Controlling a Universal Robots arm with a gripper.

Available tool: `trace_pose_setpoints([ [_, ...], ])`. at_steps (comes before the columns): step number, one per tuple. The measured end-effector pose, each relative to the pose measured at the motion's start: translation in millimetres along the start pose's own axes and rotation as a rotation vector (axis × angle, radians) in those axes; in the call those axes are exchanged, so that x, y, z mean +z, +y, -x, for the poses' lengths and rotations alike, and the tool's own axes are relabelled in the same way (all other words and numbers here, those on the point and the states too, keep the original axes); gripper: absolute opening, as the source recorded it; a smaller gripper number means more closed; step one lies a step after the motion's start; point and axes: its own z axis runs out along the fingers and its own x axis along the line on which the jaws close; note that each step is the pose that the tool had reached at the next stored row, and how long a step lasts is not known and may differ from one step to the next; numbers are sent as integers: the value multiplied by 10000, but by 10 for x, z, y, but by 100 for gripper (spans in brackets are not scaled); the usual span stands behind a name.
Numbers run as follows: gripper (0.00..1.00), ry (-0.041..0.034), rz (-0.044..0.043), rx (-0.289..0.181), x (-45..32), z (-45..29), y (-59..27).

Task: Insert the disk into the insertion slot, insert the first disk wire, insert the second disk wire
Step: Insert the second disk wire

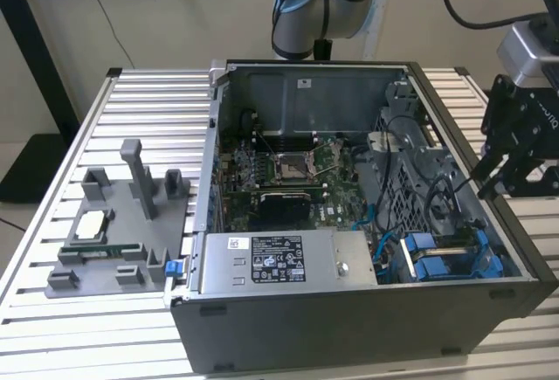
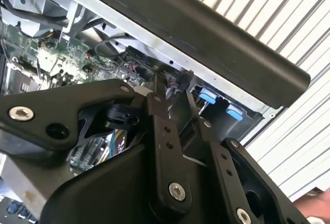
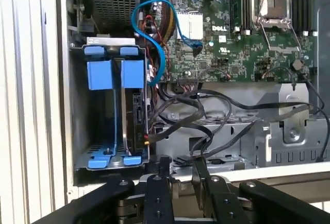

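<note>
One hand [image 3: 178,170] open near a black wire, beside the insertion slot [image 3: 111,108].

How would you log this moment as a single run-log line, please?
hand: at case's edge, near cables | holding: nothing visible | disk: seated in slot | blue cable: loose

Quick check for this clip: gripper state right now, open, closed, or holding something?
Gripper: fingers apart over the case edge near the dark cables; it is not shut on one.
</note>
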Motion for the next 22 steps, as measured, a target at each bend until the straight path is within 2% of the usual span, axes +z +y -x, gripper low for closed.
trace_pose_setpoints([
  [4, 100, -105, 38, -178, -4, 1, -50],
  [8, 100, -123, 51, -249, -13, -46, -54],
  [9, 0, -129, 53, -252, -16, -64, -55],
  [15, 0, -133, 55, -264, -29, -130, -54],
  [22, 0, -151, 52, -265, -31, -147, -46],
])
